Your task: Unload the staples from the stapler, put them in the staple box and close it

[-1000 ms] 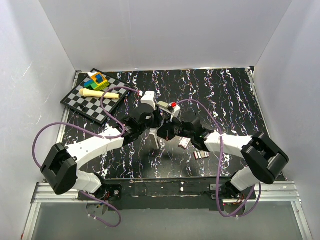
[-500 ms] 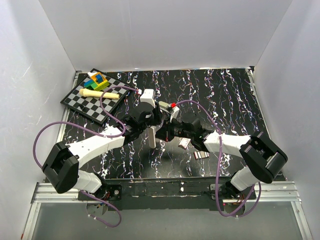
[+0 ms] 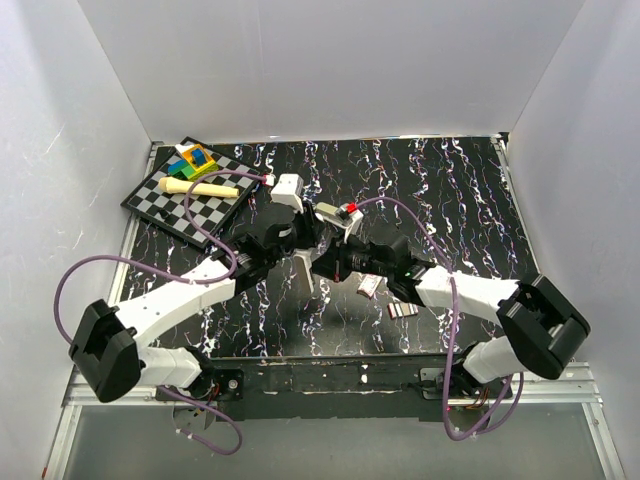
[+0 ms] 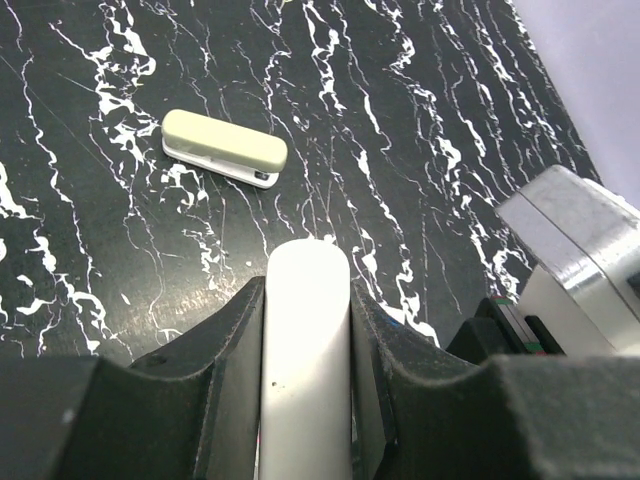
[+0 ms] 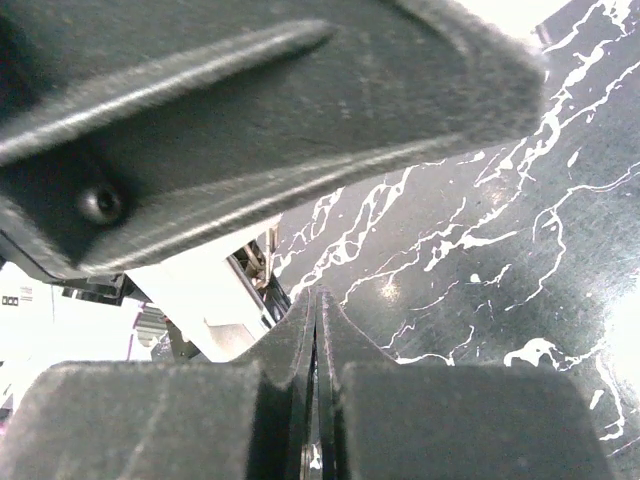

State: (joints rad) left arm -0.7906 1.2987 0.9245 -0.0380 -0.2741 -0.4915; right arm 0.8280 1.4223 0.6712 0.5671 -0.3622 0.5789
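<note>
My left gripper (image 3: 300,262) is shut on the stapler (image 3: 303,272), a slim white bar, and holds it above the middle of the black marbled table. In the left wrist view the stapler (image 4: 305,370) sits upright between the two black fingers of the left gripper (image 4: 305,290). My right gripper (image 3: 320,264) is shut right beside it. In the right wrist view the right gripper (image 5: 317,296) has its jaws pressed together with nothing seen between them. Its tips are close to the stapler's white body (image 5: 205,300) and exposed metal parts (image 5: 262,262).
A small cream case with a metal underside (image 4: 224,148) lies on the table; it also shows in the top view (image 3: 368,287). A chessboard (image 3: 165,208) at back left carries a cream recorder (image 3: 198,188) and coloured blocks (image 3: 193,160). White walls enclose three sides.
The stapler rose a little in the left gripper. Both arms' elbows swung outward, and the two grippers stay together at the middle.
</note>
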